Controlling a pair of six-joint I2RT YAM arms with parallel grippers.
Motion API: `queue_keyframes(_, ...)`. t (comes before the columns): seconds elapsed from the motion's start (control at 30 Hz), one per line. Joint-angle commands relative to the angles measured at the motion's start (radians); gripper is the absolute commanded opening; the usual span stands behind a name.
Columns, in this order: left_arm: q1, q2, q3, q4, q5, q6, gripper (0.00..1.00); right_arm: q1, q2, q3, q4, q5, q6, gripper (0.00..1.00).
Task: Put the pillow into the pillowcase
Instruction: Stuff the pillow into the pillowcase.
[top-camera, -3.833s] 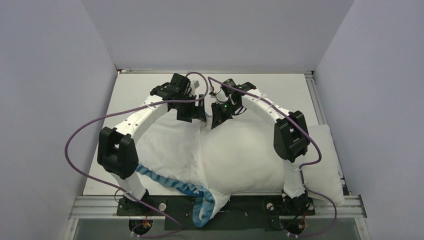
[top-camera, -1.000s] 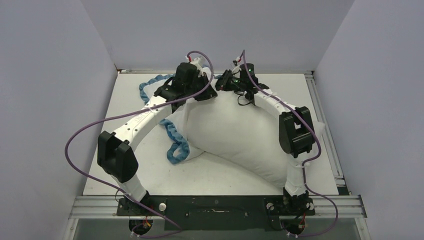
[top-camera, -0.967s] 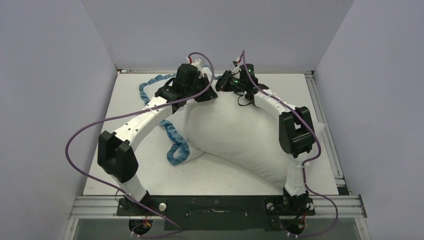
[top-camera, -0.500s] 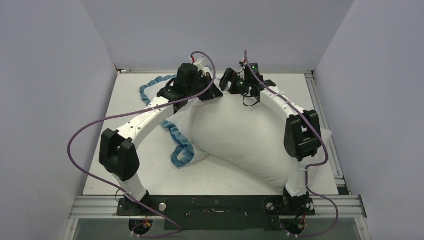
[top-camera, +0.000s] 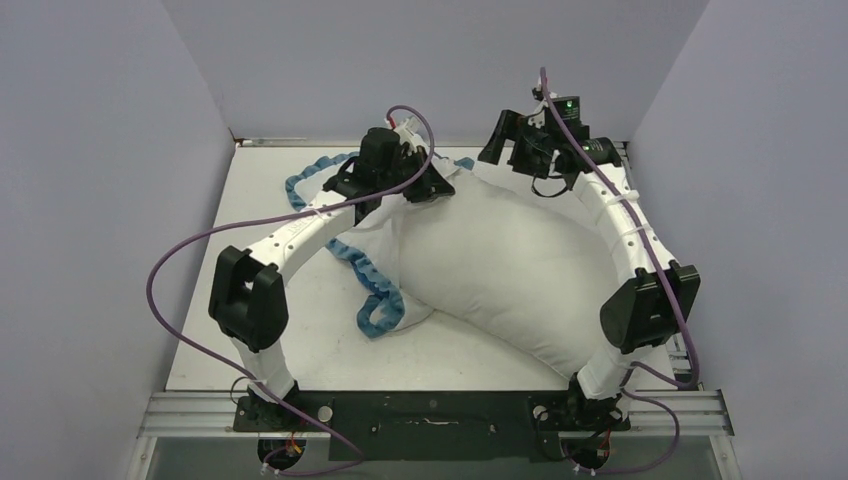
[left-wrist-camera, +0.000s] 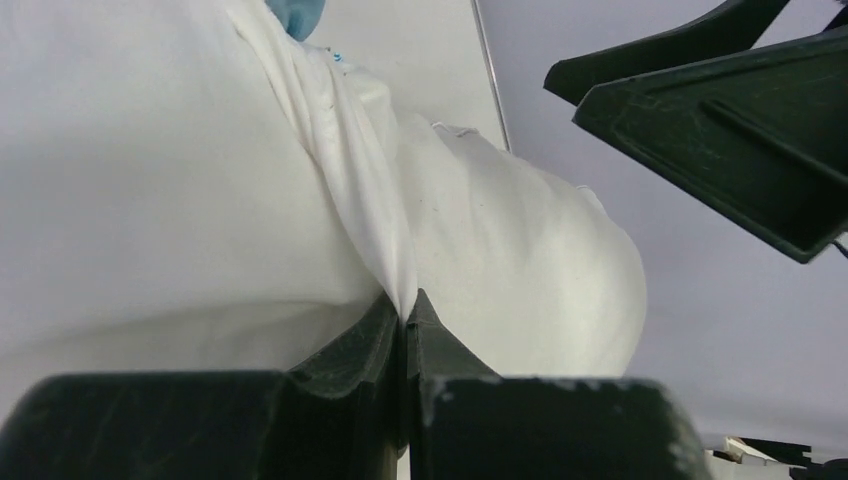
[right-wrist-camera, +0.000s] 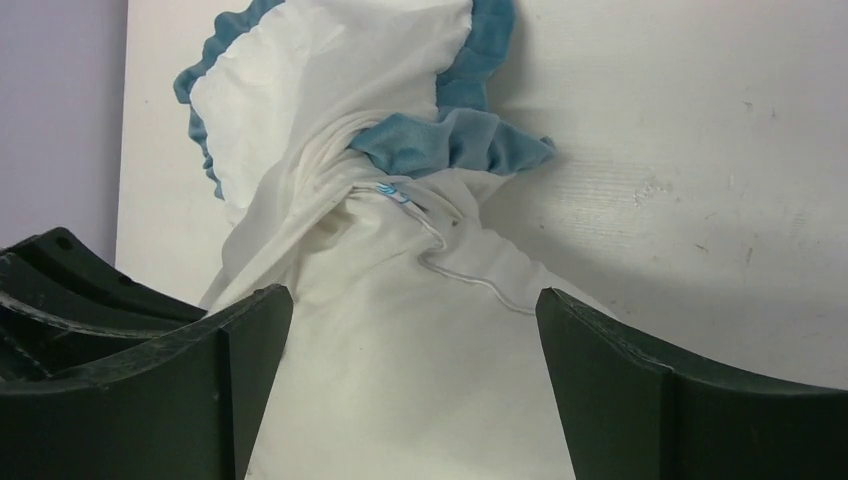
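The plump white pillow (top-camera: 520, 270) lies slantwise across the table, its far end raised. The pillowcase (top-camera: 372, 290) shows its blue ruffle along the pillow's left side and far left; its white inner face (right-wrist-camera: 330, 80) is bunched at the pillow's far end. My left gripper (top-camera: 432, 188) is shut on a thin fold of that white cloth (left-wrist-camera: 340, 150), pinched at the fingertips (left-wrist-camera: 405, 310). My right gripper (top-camera: 503, 140) hangs open above the pillow's far end, holding nothing. Its fingers (right-wrist-camera: 415, 295) straddle the white cloth from above without touching it.
White table surface (top-camera: 300, 330) shows left and in front of the pillow. Lavender walls close in on three sides. A metal rail (top-camera: 640, 200) runs along the right edge. The black mounting plate (top-camera: 440, 415) sits at the near edge.
My right gripper opened, let go of the cloth and rose up and to the right. The left gripper closed and drifted slightly right. The pillow's far end rose.
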Motion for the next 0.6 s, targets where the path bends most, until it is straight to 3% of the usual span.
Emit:
queue_keyframes(0.0, 0.013, -0.008, 0.044, 0.118, 0.068, -0.072, 0.00, -0.040, -0.050, -0.042, -0.035, -0.085, -0.053, 0.90)
queue_keyframes(0.13, 0.031, 0.000, 0.062, 0.188, 0.084, -0.161, 0.00, 0.015, -0.079, -0.048, -0.133, -0.114, -0.148, 0.90)
queue_keyframes(0.23, 0.026, 0.026, 0.117, 0.243, 0.086, -0.204, 0.00, 0.174, -0.088, -0.099, -0.182, 0.012, -0.209, 0.90)
queue_keyframes(0.33, -0.003, 0.057, 0.163, 0.268, 0.084, -0.236, 0.00, 0.236, -0.121, -0.263, -0.046, 0.058, -0.174, 0.95)
queue_keyframes(0.47, -0.031, 0.022, 0.104, 0.283, -0.009, -0.269, 0.00, 0.104, -0.128, -0.404, 0.230, -0.139, 0.010, 0.33)
queue_keyframes(0.57, -0.051, -0.032, 0.025, 0.324, -0.090, -0.253, 0.00, 0.069, -0.072, -0.394, 0.378, -0.253, 0.123, 0.14)
